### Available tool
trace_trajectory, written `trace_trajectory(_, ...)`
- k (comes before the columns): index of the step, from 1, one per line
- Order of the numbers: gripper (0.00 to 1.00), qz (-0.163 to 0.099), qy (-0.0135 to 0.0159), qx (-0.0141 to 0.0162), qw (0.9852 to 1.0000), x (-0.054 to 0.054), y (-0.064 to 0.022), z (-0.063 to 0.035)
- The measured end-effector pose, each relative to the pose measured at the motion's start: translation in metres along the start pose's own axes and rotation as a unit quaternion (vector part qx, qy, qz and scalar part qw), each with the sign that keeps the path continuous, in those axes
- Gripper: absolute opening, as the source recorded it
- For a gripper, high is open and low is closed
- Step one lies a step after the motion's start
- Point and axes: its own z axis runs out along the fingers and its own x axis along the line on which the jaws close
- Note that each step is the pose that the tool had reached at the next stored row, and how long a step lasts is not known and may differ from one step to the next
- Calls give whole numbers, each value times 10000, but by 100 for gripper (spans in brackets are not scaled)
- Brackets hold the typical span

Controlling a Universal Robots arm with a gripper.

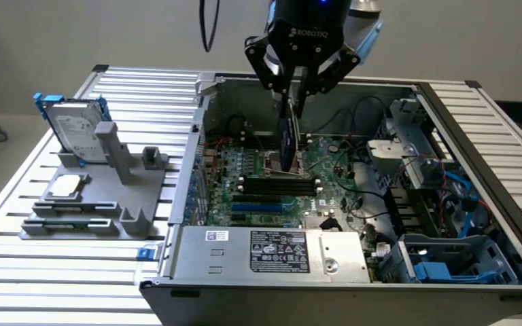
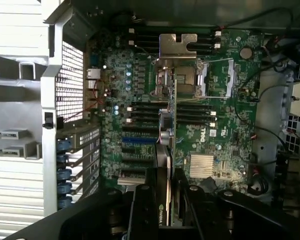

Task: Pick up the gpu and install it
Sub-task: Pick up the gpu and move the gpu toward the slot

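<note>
Black on one face and green-edged, the gpu (image 1: pixel 287 139) (image 2: pixel 165 170) stood on edge, its long side pointing down into the open case (image 1: pixel 478 136). The gripper (image 1: pixel 293 95) (image 2: pixel 165 210) had it pinched at the upper end, one finger pressed against each flat side. The card's lower end hung over the motherboard (image 1: pixel 252 180) (image 2: pixel 225 130), close to the metal socket frame (image 2: pixel 177 60) and the black slots (image 1: pixel 279 183) next to it. I could not tell whether it touched the board. The blue slots (image 1: pixel 259 202) (image 2: pixel 139 141) lay just beside it, nearer the case's perforated rear wall (image 2: pixel 70 75). A power supply (image 1: pixel 270 251) filled the near end of the case. Well apart, on the slatted table (image 1: pixel 7 224) at the exterior view's left, a grey holder (image 1: pixel 120 207) carried an upright hard drive (image 1: pixel 75 132) and a small silver module (image 1: pixel 66 187).
</note>
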Motion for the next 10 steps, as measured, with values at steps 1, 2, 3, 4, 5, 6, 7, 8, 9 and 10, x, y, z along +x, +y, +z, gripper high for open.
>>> trace_trajectory(1,26,0,0,0,10000,-22,0,17)
trace_trajectory(2,26,0,0,0,10000,-38,-1,34)
trace_trajectory(3,26,0,0,0,10000,-39,-1,40)
trace_trajectory(4,26,0,1,-2,10000,-39,-1,39)
trace_trajectory(5,26,0,0,-2,10000,-39,-1,39)
trace_trajectory(6,26,0,0,-2,10000,-40,-1,40)
trace_trajectory(7,26,0,0,-3,10000,-40,-1,40)
trace_trajectory(8,26,0,0,-3,10000,-40,-1,40)
trace_trajectory(9,26,0,0,-3,10000,-40,-1,40)
trace_trajectory(10,26,0,0,-3,10000,-40,-1,40)
